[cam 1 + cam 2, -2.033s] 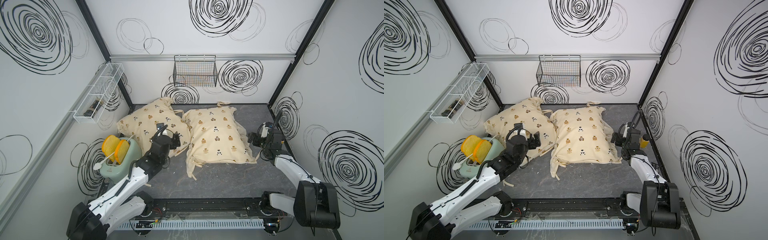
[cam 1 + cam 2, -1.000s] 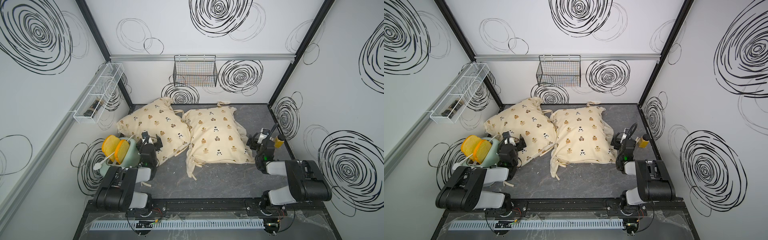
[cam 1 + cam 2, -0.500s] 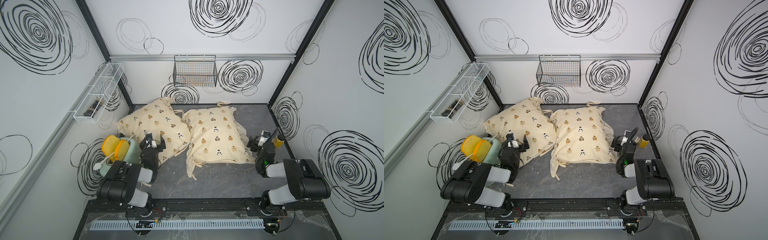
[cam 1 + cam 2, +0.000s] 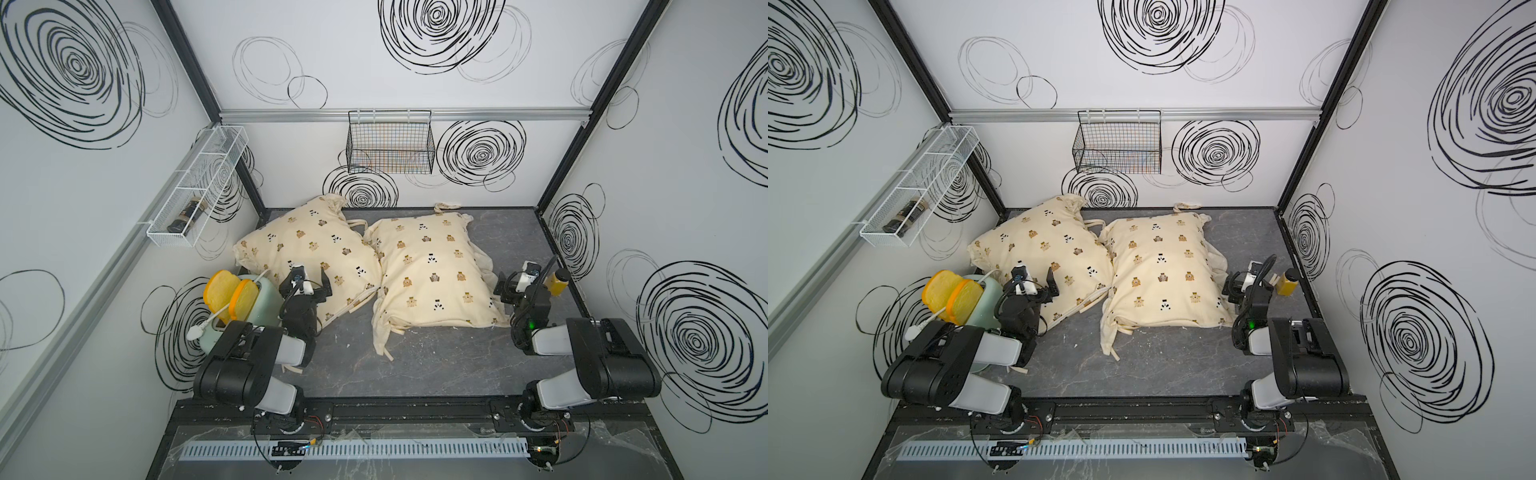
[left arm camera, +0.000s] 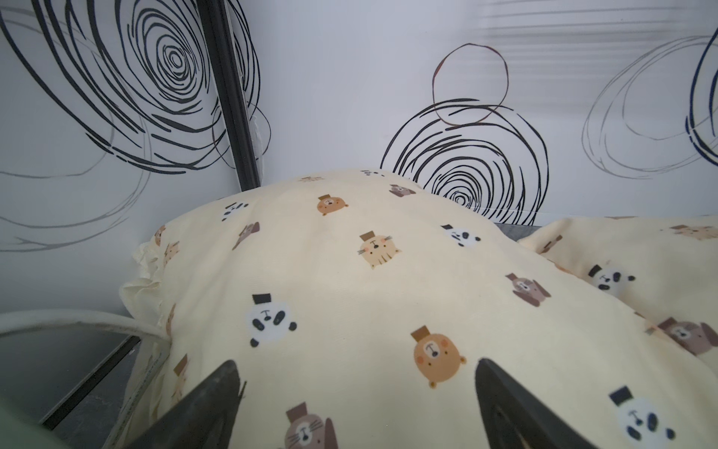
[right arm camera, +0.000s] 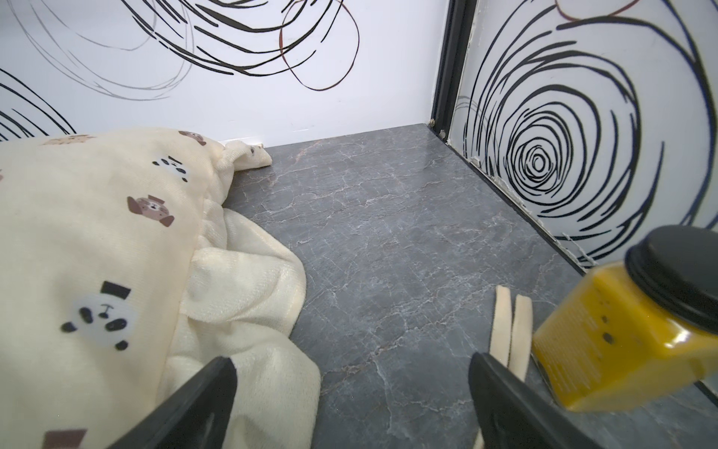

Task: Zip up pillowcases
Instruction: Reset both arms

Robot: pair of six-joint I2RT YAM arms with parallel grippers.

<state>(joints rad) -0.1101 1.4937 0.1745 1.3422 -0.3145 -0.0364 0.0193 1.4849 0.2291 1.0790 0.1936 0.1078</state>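
Arms (image 4: 249, 361) retracted; 2 pillowcases (image 4: 311, 245) on grey tabletop (image 4: 436, 365)

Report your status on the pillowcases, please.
Left gripper open at left pillowcase. Right gripper open beside right pillowcase. Nothing held. Yellow jar beside right gripper.

Right wrist cam here: my right jaws are spread wide with nothing between them, just bare grey marbled counter (image 6: 388, 233) running out to the black corner post (image 6: 450, 58). By one jaw tip sits a puffed-up pillowcase (image 6: 97, 233) with pandas and brown bears on it, and some plain cream plush fabric (image 6: 248, 280) bunches out from under its edge onto the counter. By the other jaw tip I've got a yellow jar (image 6: 606, 330) with a black lid (image 6: 684, 268) near the swirl-painted wall (image 6: 544, 163), with two cream strips (image 6: 513, 330) lying flat just beside it.
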